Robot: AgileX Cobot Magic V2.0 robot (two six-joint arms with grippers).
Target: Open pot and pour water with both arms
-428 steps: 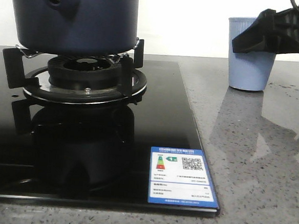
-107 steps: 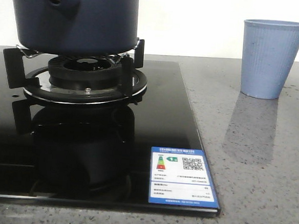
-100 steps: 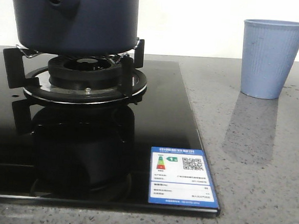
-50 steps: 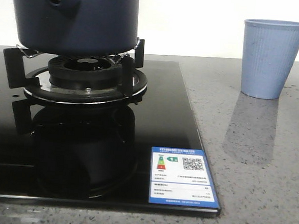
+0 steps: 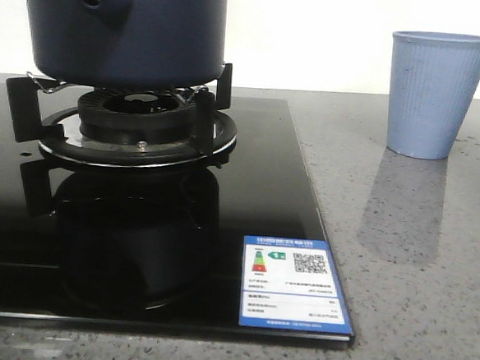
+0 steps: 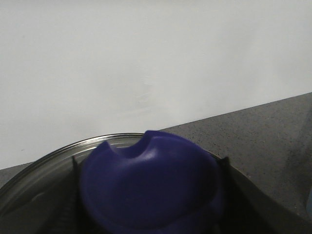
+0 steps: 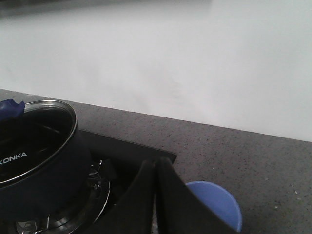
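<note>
pot (image 5: 127,28) sits on burner (image 5: 137,119); right pincer (image 7: 156,195) pressed together above cup (image 5: 438,91); left pincer probably unseen, state unclear

Right fingers (image 7: 156,195) together (left unseen)

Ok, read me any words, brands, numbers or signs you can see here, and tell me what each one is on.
"KONKA": white letters on the large round dark navy-blue pot, seen in the right wrist view; the start may be cut off by the picture's edge.
Blue and white energy-style label on the black glass stove top: a QR code and coloured arrow bars show, but its print is too small to read.
Light blue ribbed cup: no text visible.
</note>
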